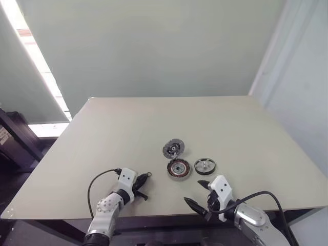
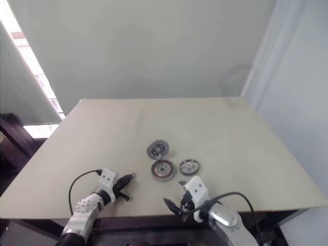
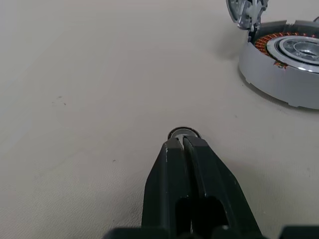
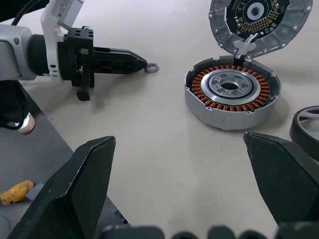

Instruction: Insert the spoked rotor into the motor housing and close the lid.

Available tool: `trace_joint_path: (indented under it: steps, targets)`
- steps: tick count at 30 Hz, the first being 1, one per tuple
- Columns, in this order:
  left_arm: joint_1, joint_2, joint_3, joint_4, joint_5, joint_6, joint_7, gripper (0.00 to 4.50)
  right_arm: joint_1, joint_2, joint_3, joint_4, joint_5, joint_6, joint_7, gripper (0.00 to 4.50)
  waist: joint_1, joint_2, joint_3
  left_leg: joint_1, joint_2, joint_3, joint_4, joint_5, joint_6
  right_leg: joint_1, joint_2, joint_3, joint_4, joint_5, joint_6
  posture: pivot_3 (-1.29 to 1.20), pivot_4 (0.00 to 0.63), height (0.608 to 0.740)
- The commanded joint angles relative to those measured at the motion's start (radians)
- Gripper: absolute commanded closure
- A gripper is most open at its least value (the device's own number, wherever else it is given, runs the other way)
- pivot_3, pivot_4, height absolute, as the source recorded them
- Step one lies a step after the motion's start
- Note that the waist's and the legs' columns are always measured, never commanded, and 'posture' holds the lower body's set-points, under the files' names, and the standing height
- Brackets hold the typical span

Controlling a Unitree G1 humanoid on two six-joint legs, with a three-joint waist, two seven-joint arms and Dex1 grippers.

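Head view: motor housing (image 1: 178, 169) mid-surface (image 1: 102, 138), lid (image 1: 173, 149) touching behind, spoked rotor (image 1: 205, 166) just right.
Left wrist: left gripper (image 3: 182, 143) fingers together, pinching small ring (image 3: 183, 133).
Right wrist: right gripper (image 4: 182, 164) fingers wide apart, empty, near housing.

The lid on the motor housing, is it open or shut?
Open. The lid stands tipped up at the far edge of the motor housing, leaving the copper windings and silver centre exposed.

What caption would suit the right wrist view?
Open right gripper faces the motor housing, its lid hinged up; the left gripper pinches a small ring.
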Motion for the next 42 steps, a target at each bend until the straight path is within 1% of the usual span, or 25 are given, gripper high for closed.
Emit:
trace_joint_path:
  steps: [1, 5, 6, 9, 11, 16, 32, 35, 41, 42]
  targets:
    - [0.015, 0.019, 0.002, -0.032, 0.002, 0.027, -0.004, 3.88, -0.018, 0.001, -0.006, -0.018, -0.003, -0.023, 0.000, 0.00, -0.002, 0.000, 0.000, 0.000, 0.000, 0.000, 0.000, 0.000, 0.000, 0.000, 0.000, 0.000, 0.000, 0.000, 0.000, 0.00, 0.000, 0.740]
    - [0.032, 0.024, 0.013, -0.054, -0.005, 0.035, 0.001, 2.44, -0.018, 0.003, -0.004, -0.014, -0.006, -0.027, 0.002, 0.00, -0.004, 0.000, 0.000, 0.000, 0.000, 0.000, -0.001, 0.000, 0.000, 0.000, 0.000, 0.000, 0.000, 0.000, 0.000, 0.00, 0.000, 0.740]
    - [0.035, 0.026, 0.014, -0.060, -0.005, 0.038, 0.002, 2.16, -0.018, 0.004, -0.004, -0.014, -0.006, -0.027, 0.002, 0.00, -0.004, 0.000, 0.000, 0.000, 0.000, 0.000, -0.001, 0.000, 0.000, 0.000, 0.000, 0.000, 0.000, 0.000, 0.000, 0.00, 0.000, 0.740]
    - [0.054, 0.024, 0.026, -0.094, -0.015, 0.038, 0.014, 1.02, -0.018, 0.004, 0.001, -0.010, -0.012, -0.031, 0.002, 0.00, -0.004, 0.000, 0.000, 0.000, 0.000, 0.000, -0.002, 0.000, 0.000, -0.001, 0.000, 0.000, 0.000, 0.000, 0.000, 0.00, 0.000, 0.740]
    - [0.059, 0.022, 0.027, -0.106, -0.015, 0.026, 0.016, 0.37, -0.019, 0.005, 0.003, -0.007, -0.013, -0.033, 0.003, 0.00, -0.004, 0.000, 0.000, 0.000, 0.000, 0.000, -0.002, 0.000, 0.000, -0.001, 0.000, 0.000, 0.000, 0.000, 0.000, 0.00, 0.000, 0.740]
    - [0.033, 0.005, 0.009, -0.118, -0.014, 0.071, 0.020, 0.37, -0.020, 0.009, 0.008, -0.004, -0.015, -0.035, 0.005, 0.00, -0.003, 0.000, 0.000, 0.000, 0.000, 0.000, -0.001, 0.000, 0.000, -0.001, 0.000, 0.000, 0.000, 0.000, 0.000, 0.00, 0.000, 0.740]
    - [-0.028, -0.002, -0.030, -0.069, 0.028, 0.089, 0.030, 0.37, -0.011, 0.010, 0.007, -0.011, -0.018, -0.033, -0.002, 0.00, 0.000, 0.000, -0.001, -0.002, 0.000, 0.000, -0.001, 0.000, 0.000, -0.002, 0.000, 0.000, 0.000, 0.000, 0.000, 0.00, 0.000, 0.740]
    - [-0.023, 0.000, -0.027, -0.066, 0.032, 0.082, 0.041, 0.91, -0.010, 0.009, 0.005, -0.011, -0.017, -0.034, -0.002, 0.00, 0.000, 0.000, -0.001, -0.002, 0.000, 0.000, 0.000, 0.000, 0.000, -0.001, 0.000, 0.000, 0.000, 0.000, 0.000, 0.00, 0.000, 0.740]
    - [-0.009, 0.008, -0.019, -0.066, 0.031, 0.077, 0.058, 3.02, -0.014, 0.008, 0.004, -0.007, -0.015, -0.033, 0.001, 0.00, 0.001, 0.000, -0.001, -0.002, 0.000, 0.000, 0.000, 0.000, 0.000, -0.001, 0.000, 0.000, 0.000, 0.000, 0.000, 0.00, 0.000, 0.740]
    - [-0.009, 0.008, -0.019, -0.065, 0.030, 0.076, 0.060, 3.44, -0.015, 0.008, 0.004, -0.007, -0.015, -0.033, 0.002, 0.00, 0.001, 0.000, -0.001, -0.002, 0.000, 0.000, 0.000, 0.000, 0.000, -0.001, 0.000, 0.000, 0.000, 0.000, 0.000, 0.00, 0.000, 0.740]
